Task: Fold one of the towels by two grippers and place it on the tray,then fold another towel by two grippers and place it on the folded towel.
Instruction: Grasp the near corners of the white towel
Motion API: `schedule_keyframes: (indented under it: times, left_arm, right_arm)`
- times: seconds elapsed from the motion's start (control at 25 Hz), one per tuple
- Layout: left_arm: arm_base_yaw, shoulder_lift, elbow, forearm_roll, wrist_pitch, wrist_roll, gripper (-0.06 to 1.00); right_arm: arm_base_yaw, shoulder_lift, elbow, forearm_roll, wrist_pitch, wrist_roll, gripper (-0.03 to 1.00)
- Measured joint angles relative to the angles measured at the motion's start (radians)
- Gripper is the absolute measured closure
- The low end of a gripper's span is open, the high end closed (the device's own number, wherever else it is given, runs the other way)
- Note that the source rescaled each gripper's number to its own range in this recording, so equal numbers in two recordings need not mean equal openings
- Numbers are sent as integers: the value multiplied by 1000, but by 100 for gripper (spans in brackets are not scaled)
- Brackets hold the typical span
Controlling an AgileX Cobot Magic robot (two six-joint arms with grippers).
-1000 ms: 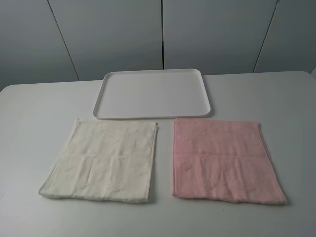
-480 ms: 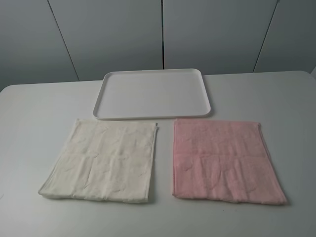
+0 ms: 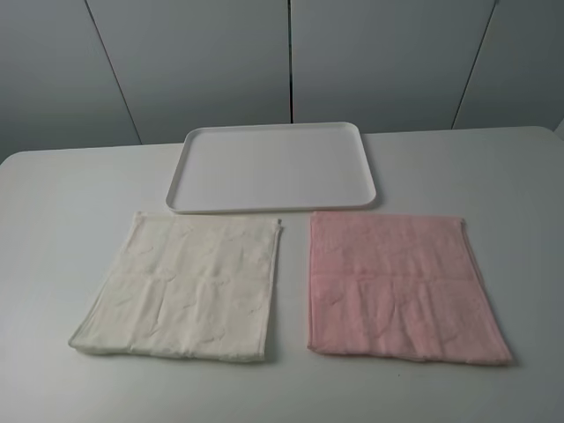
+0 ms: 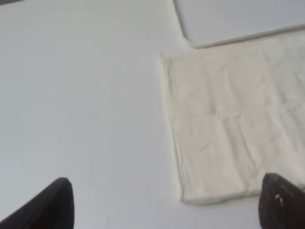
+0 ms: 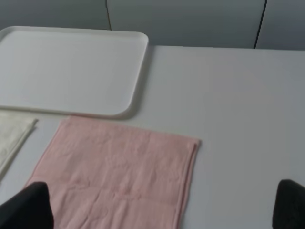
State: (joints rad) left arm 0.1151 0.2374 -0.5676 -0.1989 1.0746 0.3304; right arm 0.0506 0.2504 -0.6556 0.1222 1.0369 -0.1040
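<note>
A cream towel (image 3: 186, 286) lies flat on the white table at the front left, and a pink towel (image 3: 398, 285) lies flat at the front right. An empty white tray (image 3: 273, 167) sits behind them. Neither arm shows in the exterior high view. In the left wrist view my left gripper (image 4: 169, 210) is open and empty, its dark fingertips (image 4: 57, 202) spread wide above the cream towel's (image 4: 233, 129) edge. In the right wrist view my right gripper (image 5: 159, 210) is open and empty above the pink towel (image 5: 119, 176), with the tray (image 5: 71, 71) beyond.
The white table (image 3: 62, 220) runs past both towels on either side. Grey wall panels (image 3: 203, 62) stand behind the table's far edge. A narrow gap separates the two towels.
</note>
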Motion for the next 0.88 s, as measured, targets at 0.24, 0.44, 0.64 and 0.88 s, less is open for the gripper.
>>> schedule_keyframes:
  times: [0.24, 0.44, 0.64, 0.88]
  left_arm:
    - [-2, 238, -170, -23, 28, 218, -5]
    - [-59, 464, -264, -31, 31, 348, -5]
    - [-190, 692, -293, 130, -18, 410, -5]
    - [-345, 930, -293, 379, -44, 429, -5]
  right_arm:
    - [6, 253, -92, 122, -8, -271, -3]
    - [63, 452, -145, 238, -49, -540, -3]
    - [117, 661, -201, 260, -60, -681, -3]
    - [236, 866, -227, 260, -87, -793, -3]
